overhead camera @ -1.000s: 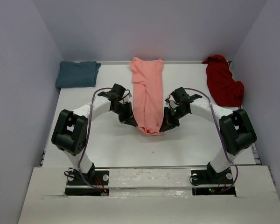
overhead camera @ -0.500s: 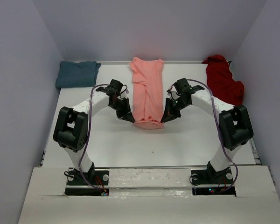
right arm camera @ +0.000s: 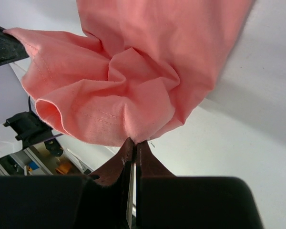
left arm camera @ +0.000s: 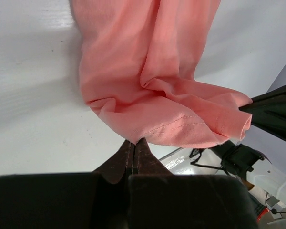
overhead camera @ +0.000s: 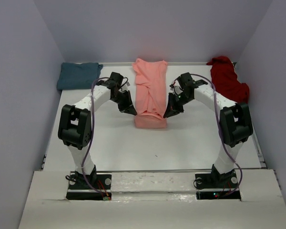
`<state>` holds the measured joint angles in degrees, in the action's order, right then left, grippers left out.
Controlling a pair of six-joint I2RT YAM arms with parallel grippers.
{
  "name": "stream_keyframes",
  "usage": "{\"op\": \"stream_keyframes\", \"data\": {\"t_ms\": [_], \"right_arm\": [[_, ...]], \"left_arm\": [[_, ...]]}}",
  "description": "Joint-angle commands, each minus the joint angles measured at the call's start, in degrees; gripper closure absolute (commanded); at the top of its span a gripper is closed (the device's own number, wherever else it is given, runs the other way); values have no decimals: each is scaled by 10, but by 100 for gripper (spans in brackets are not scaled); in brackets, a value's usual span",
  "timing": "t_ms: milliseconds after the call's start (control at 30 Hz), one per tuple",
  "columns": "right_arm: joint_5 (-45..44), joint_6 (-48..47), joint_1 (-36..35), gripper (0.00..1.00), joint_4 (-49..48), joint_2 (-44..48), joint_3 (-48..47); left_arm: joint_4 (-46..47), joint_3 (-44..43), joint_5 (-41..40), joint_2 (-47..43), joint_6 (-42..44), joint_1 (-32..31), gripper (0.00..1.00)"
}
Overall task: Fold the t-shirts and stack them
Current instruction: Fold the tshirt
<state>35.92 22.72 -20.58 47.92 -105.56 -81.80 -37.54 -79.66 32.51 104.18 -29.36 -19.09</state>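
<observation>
Inspection, items in order of size.

1. Table (overhead camera: 190, 138): white, walled on three sides. You have all three t-shirts along its far edge, well apart from one another.

2. Salmon-pink t-shirt (overhead camera: 150, 93): it lies as a long narrow band from the middle of the far edge toward the table's centre. Its near end is bunched and doubled over, and is held between your two grippers. The wrist views show a stitched hem running across this bunch, with deep creases behind it and a shadow on the surface below. The far part rests flat on the table.

3. Dark red t-shirt (overhead camera: 227, 88): a crumpled heap in the far right corner, running down along the right edge. Neither arm touches it.

4. Teal t-shirt (overhead camera: 78, 75): a flat, roughly rectangular bundle in the far left corner, its folds not legible from above. Neither arm touches it.

5. Arms: both reach forward and inward, elbows out, and meet at the near end of the salmon-pink t-shirt from either side.

6. Left gripper (overhead camera: 132, 112): jaws pressed together, pinching the left side of the bunched near end.

7. Right gripper (overhead camera: 168, 114): jaws likewise pressed together, pinching the right side of that same end at the hem.
</observation>
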Motion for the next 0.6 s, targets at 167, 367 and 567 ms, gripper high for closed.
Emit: {"op": "stream_keyframes", "data": {"t_ms": [167, 367, 567], "right_arm": [[1, -21, 16, 100, 32, -30, -71], [4, -25, 21, 100, 45, -53, -111], [6, -31, 32, 100, 55, -74, -143]], "left_arm": [[-28, -59, 3, 24, 14, 6, 100], [-36, -89, 3, 44, 17, 7, 100], [-50, -119, 1, 64, 22, 11, 100]]}}
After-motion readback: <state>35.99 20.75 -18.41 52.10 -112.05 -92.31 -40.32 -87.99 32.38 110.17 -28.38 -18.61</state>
